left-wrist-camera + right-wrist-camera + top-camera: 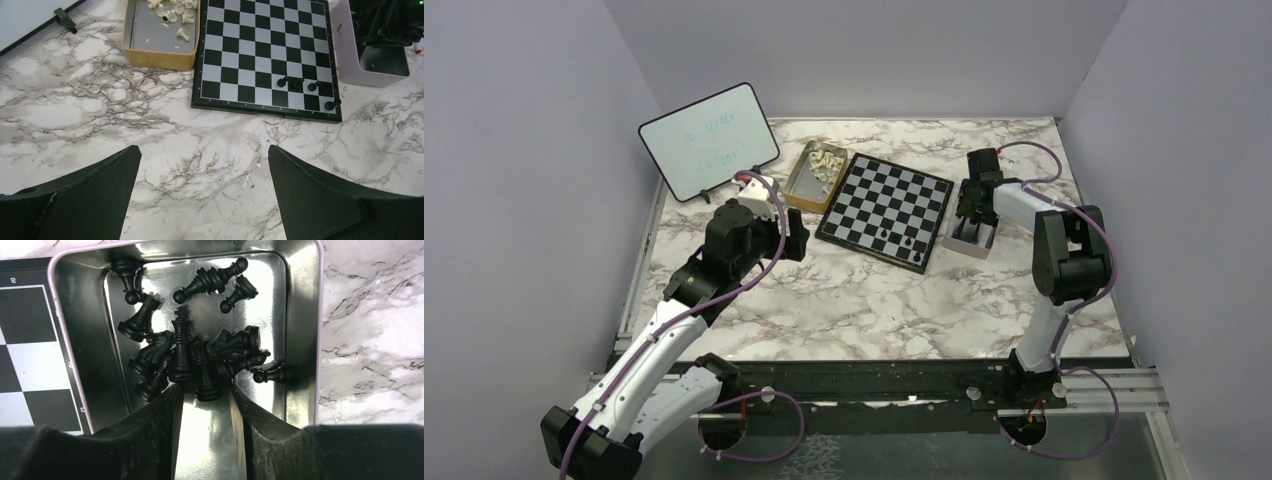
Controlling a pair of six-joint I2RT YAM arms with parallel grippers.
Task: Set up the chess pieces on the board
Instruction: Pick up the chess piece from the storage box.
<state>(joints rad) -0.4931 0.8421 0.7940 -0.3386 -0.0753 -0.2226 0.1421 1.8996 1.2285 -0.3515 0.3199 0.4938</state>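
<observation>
The board [886, 205] lies at the back centre, with several black chess pieces [298, 83] standing near its right front corner. Cream-white pieces [182, 34] lie in a gold tin [159, 57] to its left. More black pieces [182, 352] are piled in a silver tin [300, 315] at the board's right edge. My right gripper [202, 390] reaches down into this tin, jaws open a little, and the base of one black piece [207, 389] lies loose between the fingertips. Over bare marble in front of the board, my left gripper [205, 155] hangs wide open and holds nothing.
A white dry-erase board [709, 140] in a black frame leans at the back left, its foot [65, 19] close to the gold tin. Grey walls close in the table on three sides. The silver tin [972, 240] touches the chessboard's right edge.
</observation>
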